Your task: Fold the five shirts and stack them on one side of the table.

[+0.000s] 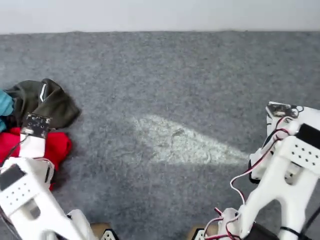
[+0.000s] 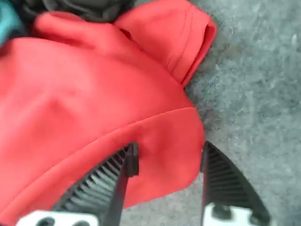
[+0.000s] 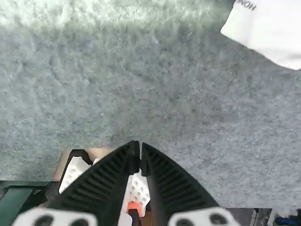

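Grey felt covers the counter (image 1: 175, 75), with a white wall (image 1: 160, 15) along the far edge and a pale patch of light (image 1: 185, 142) near the middle.

Shirts: four in view, a white one by the right arm and three bunched in a heap at the far-left edge, none folded. The dark olive shirt (image 1: 50, 102) is farthest. The teal shirt (image 1: 5, 105) lies at the left edge, touching it. The red shirt (image 2: 94, 94) is nearest, pressed against the olive one.

Left arm: reaches out from the near-left corner over the heap. My left tool (image 2: 169, 155) points down at the red shirt, jaws spread wide. One jaw sits over the red cloth and the other over bare felt, just beside the shirt's hem.

Right arm: hunched up at the near-right edge. My right tool (image 3: 140, 150) has its jaws closed together with nothing between them, and hangs above bare felt, well apart from the heaped shirts.
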Controlling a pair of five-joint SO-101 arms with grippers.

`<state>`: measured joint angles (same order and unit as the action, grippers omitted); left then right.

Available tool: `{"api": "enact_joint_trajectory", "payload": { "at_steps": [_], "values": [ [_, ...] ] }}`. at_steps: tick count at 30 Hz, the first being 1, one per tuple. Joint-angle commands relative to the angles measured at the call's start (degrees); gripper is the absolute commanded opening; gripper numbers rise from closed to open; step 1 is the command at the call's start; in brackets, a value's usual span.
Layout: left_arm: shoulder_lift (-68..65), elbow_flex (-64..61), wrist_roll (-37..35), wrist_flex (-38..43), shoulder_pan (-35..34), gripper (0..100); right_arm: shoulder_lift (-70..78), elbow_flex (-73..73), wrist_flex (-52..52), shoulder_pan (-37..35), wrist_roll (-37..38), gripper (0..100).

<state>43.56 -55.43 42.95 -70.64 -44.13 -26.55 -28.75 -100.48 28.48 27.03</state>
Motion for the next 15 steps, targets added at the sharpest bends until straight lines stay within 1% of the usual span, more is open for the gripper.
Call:
{"api": "enact_joint_trajectory", "payload": {
  "at_steps": [1, 5, 9, 11, 15],
  "values": [
    [-10.29, 8.13, 0.44, 0.79, -1.67, 22, -2.59, -0.79, -2.42, -0.40, -0.62, 0.9],
    [-21.10, 14.11, 0.53, 0.97, -2.81, 22, -3.47, -2.29, -2.42, -0.40, -0.62, 0.9],
    [-30.33, 14.99, 2.64, 1.14, -1.41, 22, -3.56, -2.99, -2.42, -0.40, -0.88, 0.9],
    [-34.55, 15.25, 2.73, 1.32, -0.88, 22, -3.56, -2.99, -2.42, -0.40, -2.99, 0.9],
    [-41.14, 15.52, 0.53, 6.68, -0.53, 18, -3.56, -2.99, -2.42, -0.66, -5.01, 0.9]
  ]
}}
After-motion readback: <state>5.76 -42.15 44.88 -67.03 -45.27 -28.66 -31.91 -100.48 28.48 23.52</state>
